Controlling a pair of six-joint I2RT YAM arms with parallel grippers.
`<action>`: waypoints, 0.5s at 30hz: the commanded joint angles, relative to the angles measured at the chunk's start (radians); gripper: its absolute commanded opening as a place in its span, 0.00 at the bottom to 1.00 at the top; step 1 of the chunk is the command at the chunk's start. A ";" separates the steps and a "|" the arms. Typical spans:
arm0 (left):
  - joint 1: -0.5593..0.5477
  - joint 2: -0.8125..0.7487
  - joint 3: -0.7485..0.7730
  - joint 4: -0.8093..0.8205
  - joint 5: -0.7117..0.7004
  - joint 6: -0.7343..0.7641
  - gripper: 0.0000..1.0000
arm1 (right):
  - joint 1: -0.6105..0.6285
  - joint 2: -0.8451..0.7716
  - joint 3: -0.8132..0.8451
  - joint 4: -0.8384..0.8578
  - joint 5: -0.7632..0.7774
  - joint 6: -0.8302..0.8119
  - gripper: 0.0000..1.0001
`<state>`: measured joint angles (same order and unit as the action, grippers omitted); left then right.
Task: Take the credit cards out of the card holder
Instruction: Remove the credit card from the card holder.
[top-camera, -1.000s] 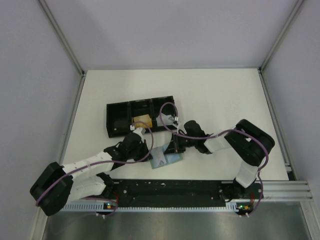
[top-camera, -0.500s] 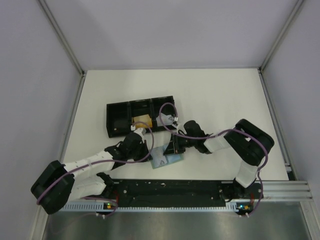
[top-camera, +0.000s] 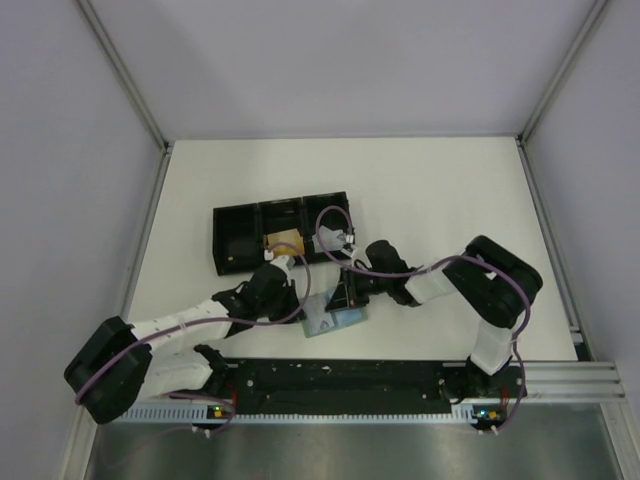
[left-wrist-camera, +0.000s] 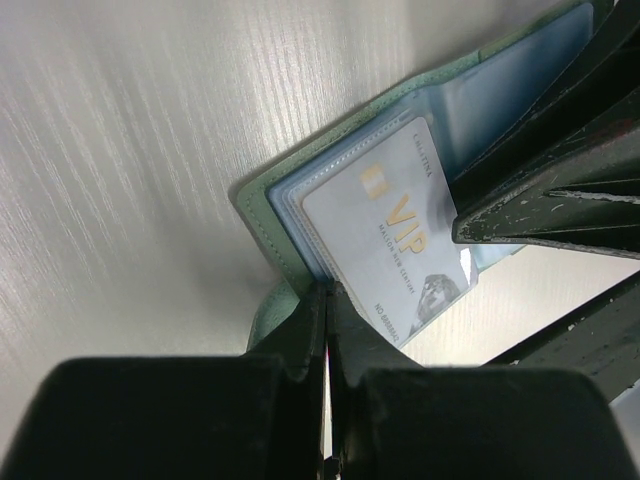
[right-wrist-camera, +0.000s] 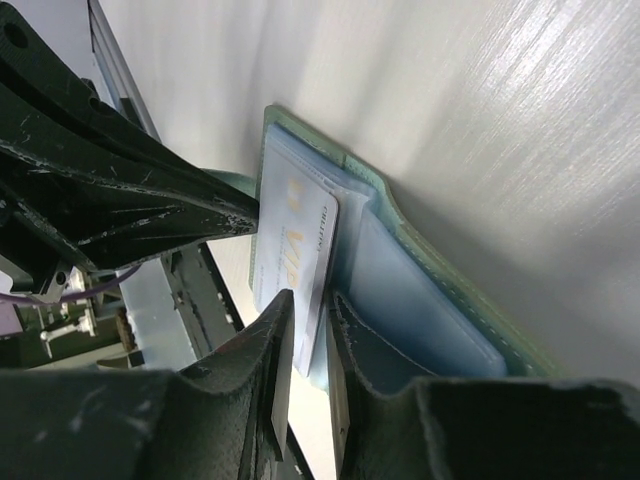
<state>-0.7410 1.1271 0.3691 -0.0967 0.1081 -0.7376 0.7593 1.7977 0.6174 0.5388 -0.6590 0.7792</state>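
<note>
**Silver card lies crosswise to the right hand, with the left hand at the holder's opposite edge**

Top view: the card holder (top-camera: 340, 320) lies open on the surface (top-camera: 430, 190), close in front of the arm bases. The left hand (top-camera: 292, 296) reaches it from the left and the right hand (top-camera: 345, 296) from the right, so the holder sits between them. Both are at the holder, and neither is clearly nearer. Behind it stands a black tray (top-camera: 240, 240) with a tan card (top-camera: 283, 242) inside.

Left wrist view: the left hand's (left-wrist-camera: 325, 300) fingers are pressed together, with their tips on the holder's (left-wrist-camera: 262, 215) green edge. I cannot tell whether they nip that edge or only bear down on it. A silver card (left-wrist-camera: 385, 250) sticks partway out of a clear sleeve, slanting away from this hand toward the right hand's dark fingers.

Right wrist view: the card's (right-wrist-camera: 300, 250) long axis runs across the right hand's reach. That hand's fingers stand narrowly apart, one on either side of the card's near edge, and I do not see them pressing on it. The sleeve mouth faces this hand, so the draw most likely runs across the card's width, away from the left hand, which braces the holder's far edge.
</note>
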 joint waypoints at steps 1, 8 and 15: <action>-0.037 0.048 0.007 0.008 -0.016 0.003 0.00 | 0.017 0.019 0.022 0.079 -0.036 0.011 0.18; -0.072 0.071 0.033 -0.014 -0.057 -0.006 0.00 | 0.017 0.014 0.015 0.119 -0.042 0.023 0.02; -0.074 0.045 0.050 -0.104 -0.148 0.001 0.00 | -0.017 -0.029 -0.007 0.057 -0.021 -0.023 0.00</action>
<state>-0.7979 1.1500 0.4141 -0.1562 0.0235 -0.7353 0.7532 1.8076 0.6144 0.5480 -0.6567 0.7853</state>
